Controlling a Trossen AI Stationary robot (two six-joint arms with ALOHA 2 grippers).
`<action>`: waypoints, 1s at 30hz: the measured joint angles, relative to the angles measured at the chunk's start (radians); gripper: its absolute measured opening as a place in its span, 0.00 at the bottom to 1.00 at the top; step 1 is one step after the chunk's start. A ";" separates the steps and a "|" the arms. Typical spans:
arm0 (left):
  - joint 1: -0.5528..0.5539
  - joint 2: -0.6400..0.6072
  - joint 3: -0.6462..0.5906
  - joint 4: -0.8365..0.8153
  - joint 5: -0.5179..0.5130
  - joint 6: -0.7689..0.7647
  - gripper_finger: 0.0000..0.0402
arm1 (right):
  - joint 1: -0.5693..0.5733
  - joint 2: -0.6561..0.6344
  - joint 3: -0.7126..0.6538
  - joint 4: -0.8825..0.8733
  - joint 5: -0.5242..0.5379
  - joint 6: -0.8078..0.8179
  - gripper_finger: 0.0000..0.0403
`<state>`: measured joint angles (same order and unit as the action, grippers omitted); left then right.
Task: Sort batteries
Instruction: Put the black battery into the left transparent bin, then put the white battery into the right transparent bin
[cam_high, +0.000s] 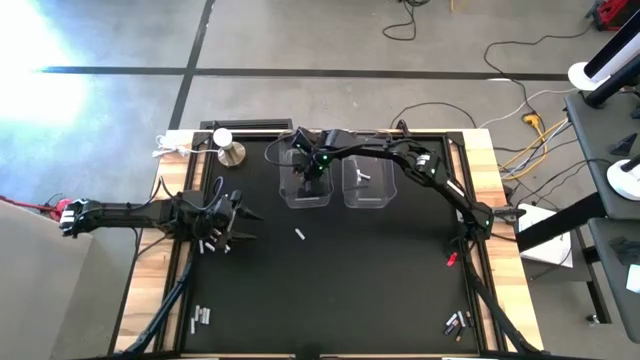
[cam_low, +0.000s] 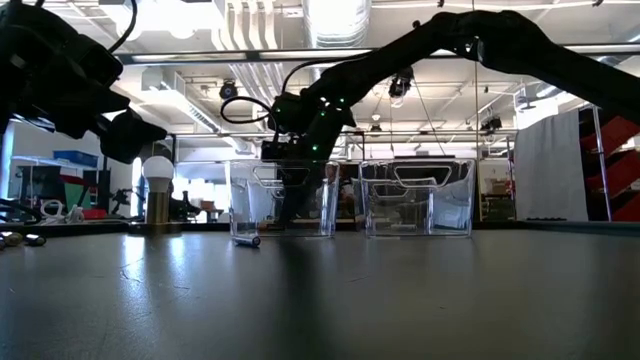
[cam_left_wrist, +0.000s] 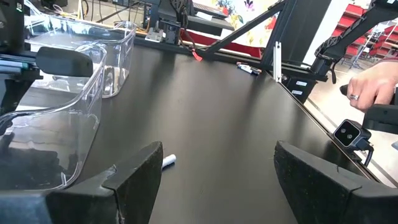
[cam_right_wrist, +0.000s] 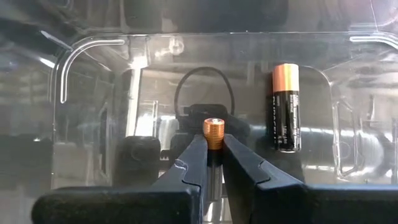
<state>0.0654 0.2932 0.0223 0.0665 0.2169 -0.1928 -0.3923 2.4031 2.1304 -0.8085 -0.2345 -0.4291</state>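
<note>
Right wrist view shows my right jaws (cam_right_wrist: 214, 152) clenched on a copper-topped battery (cam_right_wrist: 214, 133) over the left bin (cam_high: 305, 190); next, release it there, while my left jaws (cam_left_wrist: 214, 180) wait released.

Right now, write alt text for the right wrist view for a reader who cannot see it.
The right claw is shut on a copper-topped battery, held end-on over the floor of a clear plastic bin. A second black and copper battery already lies in the bin beside it.
</note>
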 joint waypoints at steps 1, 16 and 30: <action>0.000 0.000 0.000 0.000 0.000 0.000 0.71 | 0.000 0.000 0.000 0.000 0.001 0.000 0.08; 0.000 0.000 0.000 0.000 0.000 0.000 0.71 | 0.017 0.000 0.021 -0.006 0.036 0.091 0.28; 0.000 0.000 0.000 0.000 0.000 0.000 0.71 | 0.073 0.000 0.029 0.086 0.035 0.251 0.28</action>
<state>0.0654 0.2932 0.0222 0.0664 0.2169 -0.1925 -0.3191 2.4031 2.1597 -0.7225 -0.1997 -0.1779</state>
